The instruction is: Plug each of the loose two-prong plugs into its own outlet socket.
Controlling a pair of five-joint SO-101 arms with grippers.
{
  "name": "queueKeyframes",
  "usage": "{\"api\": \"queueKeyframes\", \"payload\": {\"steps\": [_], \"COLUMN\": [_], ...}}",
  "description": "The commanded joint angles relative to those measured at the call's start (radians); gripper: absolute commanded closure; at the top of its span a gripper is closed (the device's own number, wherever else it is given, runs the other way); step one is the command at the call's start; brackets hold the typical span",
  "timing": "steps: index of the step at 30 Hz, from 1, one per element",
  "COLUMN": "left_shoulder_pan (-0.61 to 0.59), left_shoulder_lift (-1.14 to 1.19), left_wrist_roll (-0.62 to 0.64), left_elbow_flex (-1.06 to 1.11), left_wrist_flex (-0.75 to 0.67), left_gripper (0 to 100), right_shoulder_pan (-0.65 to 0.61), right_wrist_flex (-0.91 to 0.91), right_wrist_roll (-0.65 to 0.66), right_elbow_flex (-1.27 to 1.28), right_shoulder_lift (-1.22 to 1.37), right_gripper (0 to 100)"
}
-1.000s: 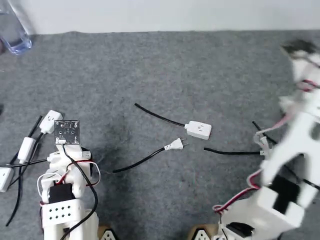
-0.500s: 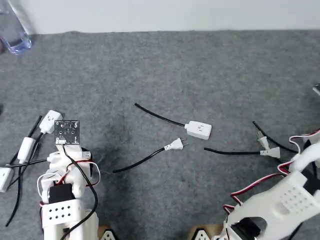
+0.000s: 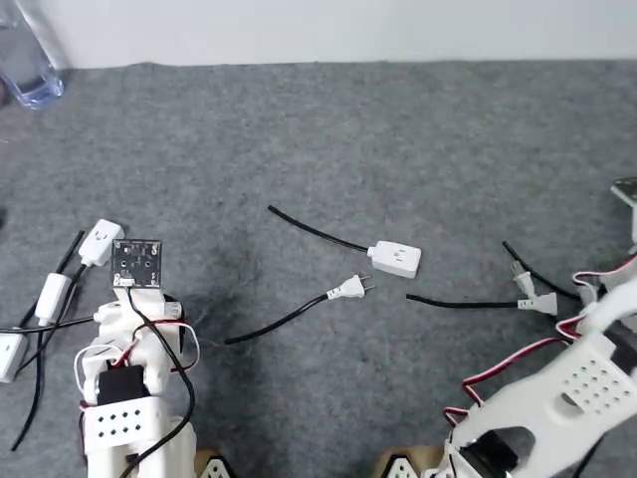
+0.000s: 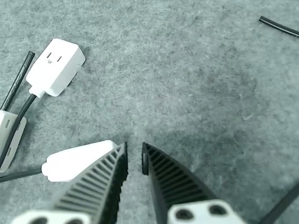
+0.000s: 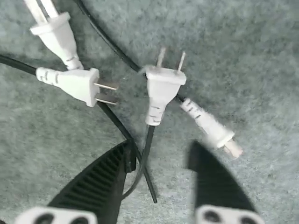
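On grey felt table [image 3: 448, 129], found white two-prong plugs [image 5: 161, 86] all loose, none seated. Caught right black claw [image 5: 161, 151] gaping, left black claw [image 4: 134, 151] nearly closed, both empty.

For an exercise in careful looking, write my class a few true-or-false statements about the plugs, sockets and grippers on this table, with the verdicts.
1. The middle plug is already pushed into the middle outlet socket. False: the middle plug lies apart from the middle outlet socket, with its prongs pointing towards it.
2. The right gripper is open and holds nothing. True.
3. Several white two-prong plugs lie loose on black cords in front of the right gripper. True.
4. The left outlet socket, seen from the left wrist, is black. False: the left outlet socket is white, and only its cord is black.
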Motion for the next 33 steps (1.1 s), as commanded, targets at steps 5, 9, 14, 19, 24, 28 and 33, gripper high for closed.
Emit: {"api": "queueKeyframes", "payload": {"steps": [5,9,14,19,24,28,33], "left_shoulder_pan": [0.003,0.003,0.003,0.003,0.003,0.003,0.003], "left_shoulder_lift": [-0.012,-0.012,-0.012,-0.012,-0.012,-0.012,-0.012], "left_wrist_roll": [-0.011,-0.011,-0.011,-0.011,-0.011,-0.011,-0.011], "left_elbow_flex": [-0.004,-0.004,-0.004,-0.004,-0.004,-0.004,-0.004], "left_wrist_flex": [-0.015,-0.015,-0.015,-0.015,-0.015,-0.015,-0.015], "left_gripper": [94,94,94,94,94,94,94], "right_shoulder_pan": [-0.099,-0.163,-0.239,-0.269,-0.271,-0.271,-0.274], "right_wrist_flex": [0.127,0.188,0.183,0.163,0.044,-0.048,-0.096], "right_wrist_roll": [0.008,-0.006,-0.014,-0.014,-0.009,-0.006,-0.005], "right_elbow_flex": [-0.02,0.017,0.127,0.209,0.307,0.371,0.376], "right_shoulder_lift": [-0.091,-0.13,-0.131,-0.128,-0.12,-0.12,-0.12], "right_gripper": [65.5,65.5,65.6,65.6,65.6,65.6,65.6]}}
